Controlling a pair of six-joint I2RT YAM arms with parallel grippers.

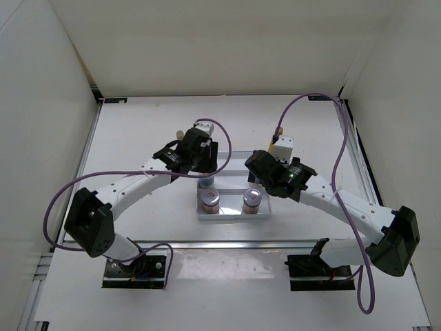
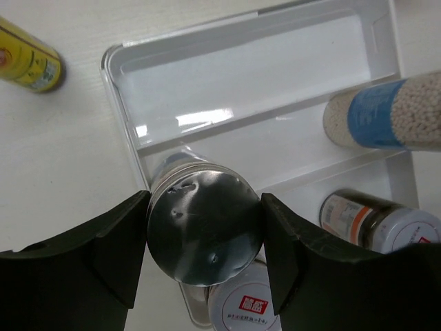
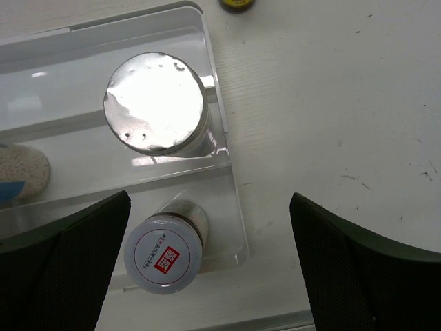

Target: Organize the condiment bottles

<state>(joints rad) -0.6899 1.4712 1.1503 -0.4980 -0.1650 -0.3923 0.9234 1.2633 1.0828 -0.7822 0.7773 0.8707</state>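
In the left wrist view my left gripper (image 2: 204,231) is shut on the silver lid of a white blue-labelled jar (image 2: 200,227), one finger on each side of the lid. The jar's base is over the left end of the tray's middle step. A second blue-labelled jar (image 2: 393,114) stands at that step's right end, also seen from the right wrist (image 3: 155,103). Two short pinkish-labelled jars (image 1: 209,201) (image 1: 251,201) stand on the near step. A yellow-labelled dark bottle (image 2: 27,62) stands on the table left of the tray. My right gripper (image 3: 210,231) hangs open and empty above the tray's right end.
The white stepped tray (image 1: 233,215) sits mid-table between the arms; its far step (image 2: 241,76) holds nothing. The edge of another bottle (image 3: 238,3) shows on the table beyond the tray's far right corner. White walls enclose the table on three sides.
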